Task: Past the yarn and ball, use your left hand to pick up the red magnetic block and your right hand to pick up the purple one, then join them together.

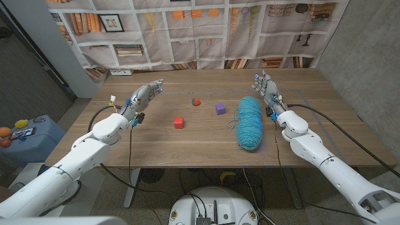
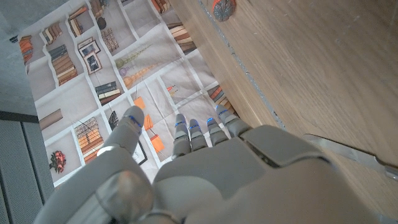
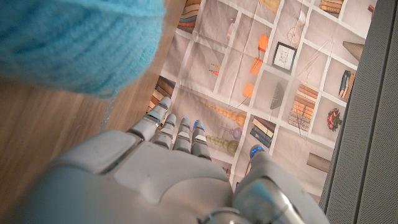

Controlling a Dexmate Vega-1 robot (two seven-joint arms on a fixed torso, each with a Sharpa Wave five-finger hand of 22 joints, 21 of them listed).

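Note:
The red magnetic block (image 1: 179, 122) sits on the wooden table (image 1: 156, 147) near its middle. The purple block (image 1: 220, 109) lies to its right and a little farther back. A small red and grey ball (image 1: 196, 100) (image 2: 222, 9) rests behind them. A skein of teal yarn (image 1: 249, 122) (image 3: 74, 43) lies lengthwise right of the purple block. My left hand (image 1: 145, 95) (image 2: 205, 174) hovers at the table's left side, fingers extended and apart, holding nothing. Just right of the yarn, my right hand (image 1: 267, 89) (image 3: 168, 174) is raised with fingers spread and nothing in it.
A bookshelf-print curtain (image 1: 200, 31) hangs behind the table's far edge. Cables run from both forearms over the table edges. A blue box (image 1: 28, 140) with small items stands on the floor at the left.

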